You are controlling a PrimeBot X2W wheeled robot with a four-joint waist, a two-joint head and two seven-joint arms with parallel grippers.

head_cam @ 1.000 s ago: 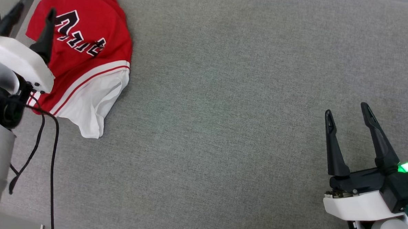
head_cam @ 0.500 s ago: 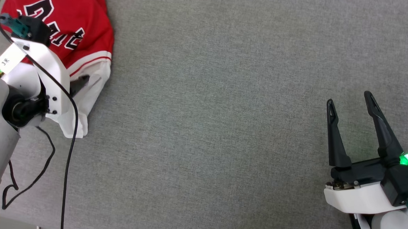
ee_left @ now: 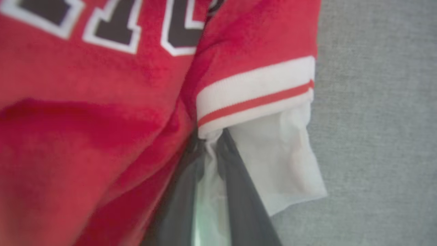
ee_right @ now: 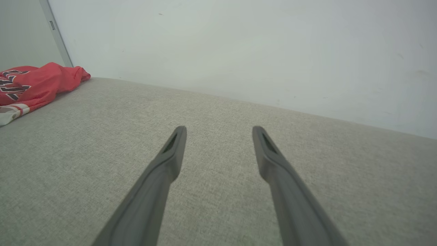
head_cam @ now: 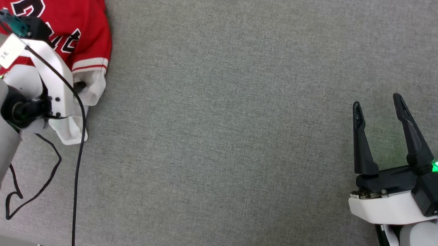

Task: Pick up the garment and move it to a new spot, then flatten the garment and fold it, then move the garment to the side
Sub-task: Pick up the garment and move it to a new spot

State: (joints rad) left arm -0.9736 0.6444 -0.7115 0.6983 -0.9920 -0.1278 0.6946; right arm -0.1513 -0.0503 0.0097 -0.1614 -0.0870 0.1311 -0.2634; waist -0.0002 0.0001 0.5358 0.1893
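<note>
Red jersey [head_cam: 79, 20]: our left gripper [ee_left: 211, 141] pinches its white sleeve [ee_left: 283, 160]; right gripper [head_cam: 377, 101] gapes. We should lift slowly, keeping the pinch firm.

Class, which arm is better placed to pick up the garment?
Left: the left gripper pinches the garment's white sleeve; the right gripper hovers open, far across the grey surface.

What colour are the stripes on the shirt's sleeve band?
White with one thin red stripe; the sleeve band shows best in the left wrist view.
</note>
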